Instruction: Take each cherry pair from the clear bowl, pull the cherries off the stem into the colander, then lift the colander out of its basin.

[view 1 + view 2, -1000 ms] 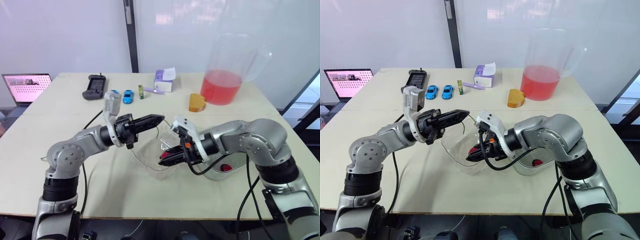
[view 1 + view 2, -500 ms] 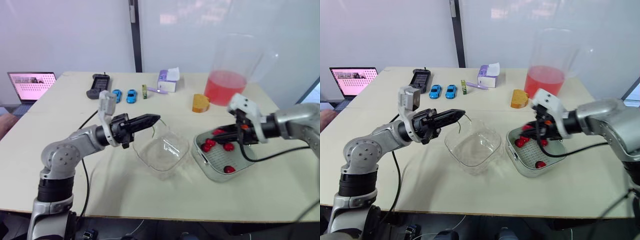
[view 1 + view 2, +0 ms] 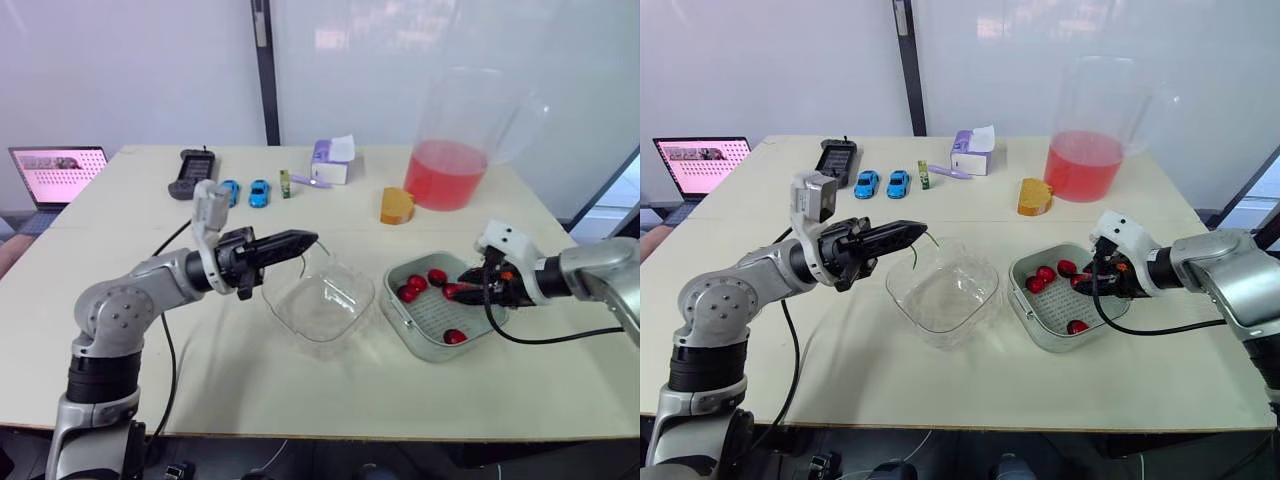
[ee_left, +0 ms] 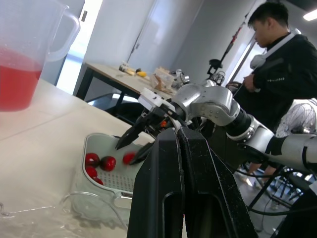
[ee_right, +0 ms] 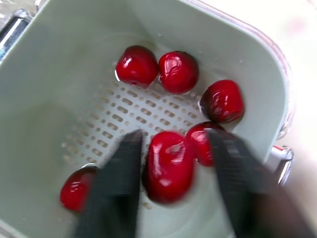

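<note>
The clear bowl point(image 3: 292, 318) sits empty at the table's middle. Above its left rim my left gripper point(image 3: 306, 240) is shut on a thin green stem point(image 3: 915, 250) that hangs from its tips. To the right stands the pale colander point(image 3: 432, 326) in its basin, with several red cherries point(image 3: 437, 277) inside. My right gripper point(image 3: 458, 292) hovers low over the colander, open. In the right wrist view a blurred cherry point(image 5: 168, 166) lies between its spread fingers point(image 5: 119, 183), touching neither. The left wrist view shows my left gripper point(image 4: 177, 134) shut, with the right gripper point(image 4: 133, 146) beyond.
A big pitcher of red liquid point(image 3: 450, 150) stands at the back right, an orange object point(image 3: 395, 205) beside it. A tissue box point(image 3: 330, 160), toy cars point(image 3: 257, 192), a controller point(image 3: 190, 173) and a laptop point(image 3: 55, 175) line the back left. A person point(image 4: 282, 64) stands beyond the table.
My right gripper swung from the clear bowl over to the colander with a cherry and opened there. The left gripper kept its place, still pinching the stem. The camera shifted slightly.
</note>
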Motion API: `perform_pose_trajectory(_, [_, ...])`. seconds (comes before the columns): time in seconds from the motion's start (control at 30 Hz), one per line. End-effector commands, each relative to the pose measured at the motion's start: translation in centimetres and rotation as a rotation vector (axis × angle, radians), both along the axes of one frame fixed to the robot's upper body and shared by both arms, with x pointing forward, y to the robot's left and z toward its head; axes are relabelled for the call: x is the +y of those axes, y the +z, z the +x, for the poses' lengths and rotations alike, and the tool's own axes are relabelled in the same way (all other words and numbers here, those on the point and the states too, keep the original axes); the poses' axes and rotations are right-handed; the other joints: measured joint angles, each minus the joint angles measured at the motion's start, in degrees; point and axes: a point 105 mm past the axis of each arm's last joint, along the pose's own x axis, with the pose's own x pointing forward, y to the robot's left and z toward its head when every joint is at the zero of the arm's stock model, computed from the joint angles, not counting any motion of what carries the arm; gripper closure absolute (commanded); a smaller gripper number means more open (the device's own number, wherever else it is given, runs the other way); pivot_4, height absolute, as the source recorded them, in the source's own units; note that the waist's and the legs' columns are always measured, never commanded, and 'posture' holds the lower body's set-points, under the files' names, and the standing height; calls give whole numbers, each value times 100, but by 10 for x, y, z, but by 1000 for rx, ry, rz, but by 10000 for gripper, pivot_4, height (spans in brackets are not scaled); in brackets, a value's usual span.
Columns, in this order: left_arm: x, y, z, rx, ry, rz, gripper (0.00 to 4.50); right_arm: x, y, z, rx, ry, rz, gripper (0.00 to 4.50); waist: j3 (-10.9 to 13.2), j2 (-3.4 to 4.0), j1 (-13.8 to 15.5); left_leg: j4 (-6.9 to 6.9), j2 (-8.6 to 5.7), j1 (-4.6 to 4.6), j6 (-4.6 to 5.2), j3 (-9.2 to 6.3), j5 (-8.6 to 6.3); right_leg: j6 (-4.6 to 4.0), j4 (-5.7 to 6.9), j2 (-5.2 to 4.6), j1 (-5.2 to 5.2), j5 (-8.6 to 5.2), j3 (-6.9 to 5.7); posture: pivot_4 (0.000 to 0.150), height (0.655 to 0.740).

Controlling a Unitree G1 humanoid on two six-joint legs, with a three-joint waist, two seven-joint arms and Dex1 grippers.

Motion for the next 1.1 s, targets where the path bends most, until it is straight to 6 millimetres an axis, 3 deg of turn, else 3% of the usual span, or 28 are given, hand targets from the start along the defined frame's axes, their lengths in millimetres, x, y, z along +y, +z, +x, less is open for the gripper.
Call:
perform_pose_trajectory(0.03, [0, 7, -7, -35, -21, 4, 45000, 2, 31, -4, -64, 26, 46, 1979, 0, 0, -2, 0, 0, 0, 0, 0, 0, 0, 0, 0, 0, 0, 0, 1500, 7400])
perform_pose_trajectory(0.33, [2, 8, -6, -41, -10, 11, 45000, -6, 52, -10, -94, 29, 136, 856, 0, 0, -2, 0, 0, 0, 0, -1, 0, 0, 0, 0, 0, 0, -1, 1500, 7400])
perform_pose_trajectory(0.53, [14, 6, -1, -51, 90, 29, 45000, -9, 55, -38, -127, 153, 242, 856, 0, 0, 45, 2, 0, -1, 1, -1, -1, 0, -3, 0, 3, 0, -3, 1500, 7400])
perform_pose_trajectory(0.67, [63, -1, 17, -27, 402, 37, 45000, 11, 73, -60, -232, 278, 342, 856, -1, 3, -59, -2, 4, 8, 1, 0, -1, 0, 4, 6, 4, 0, 2, 1500, 7400])
perform_pose_trajectory(0.83, [138, -39, 27, 81, 822, 110, 45000, 45, 84, -80, -296, 427, 430, 856, -3, 3, -33, -12, 8, 21, 2, 4, -1, 0, 7, 10, 9, 0, 10, 1500, 7400])
perform_pose_trajectory(1.0, [210, -82, 21, 220, 1182, 164, 45000, 76, 91, -88, -333, 538, 529, 856, -3, 1, 12, -2, 3, 18, 1, 4, -1, 0, 2, 1, 18, 0, 7, 1500, 7400])
perform_pose_trajectory(1.07, [227, -90, 17, 250, 1263, 164, 45000, 85, 94, -90, -343, 572, 555, 856, -4, -1, 30, -2, 3, 15, 1, 2, -1, 0, 2, 0, 17, 0, 2, 1500, 7400])
perform_pose_trajectory(1.1, [236, -93, 16, 265, 1307, 165, 42163, 89, 96, -90, -347, 593, 571, 269, -4, -1, 34, -2, 3, 15, 1, 1, -1, 0, 1, 0, 17, 0, 1, 1500, 7400])
